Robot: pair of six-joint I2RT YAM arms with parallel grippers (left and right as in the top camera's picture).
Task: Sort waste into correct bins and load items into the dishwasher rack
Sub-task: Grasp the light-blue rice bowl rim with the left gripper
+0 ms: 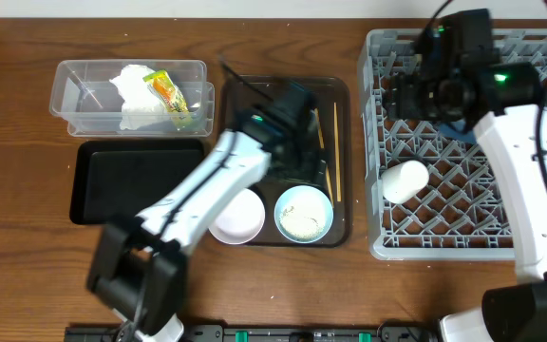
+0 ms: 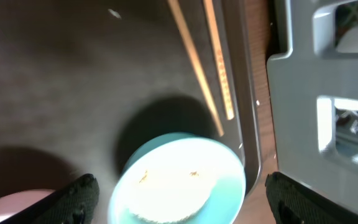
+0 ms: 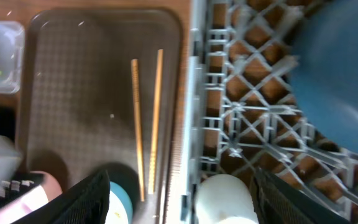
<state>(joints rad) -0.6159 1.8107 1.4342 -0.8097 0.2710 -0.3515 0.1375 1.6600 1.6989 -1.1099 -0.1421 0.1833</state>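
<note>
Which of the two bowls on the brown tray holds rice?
The light blue bowl, nearer the rack; white rice lies inside. The white bowl beside it looks empty.

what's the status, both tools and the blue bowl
Left tool open over light blue bowl, rice inside. Right tool open, empty, at rack edge. Chopsticks beside bowl, not blocking.

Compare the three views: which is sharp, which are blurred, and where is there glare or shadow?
Overhead: sharp, evenly lit. Left wrist: soft throughout; rice glares white in the bowl, which throws a dark shadow on the tray. Right wrist: blurred, worst on the rack and plate; chopsticks readable.
</note>
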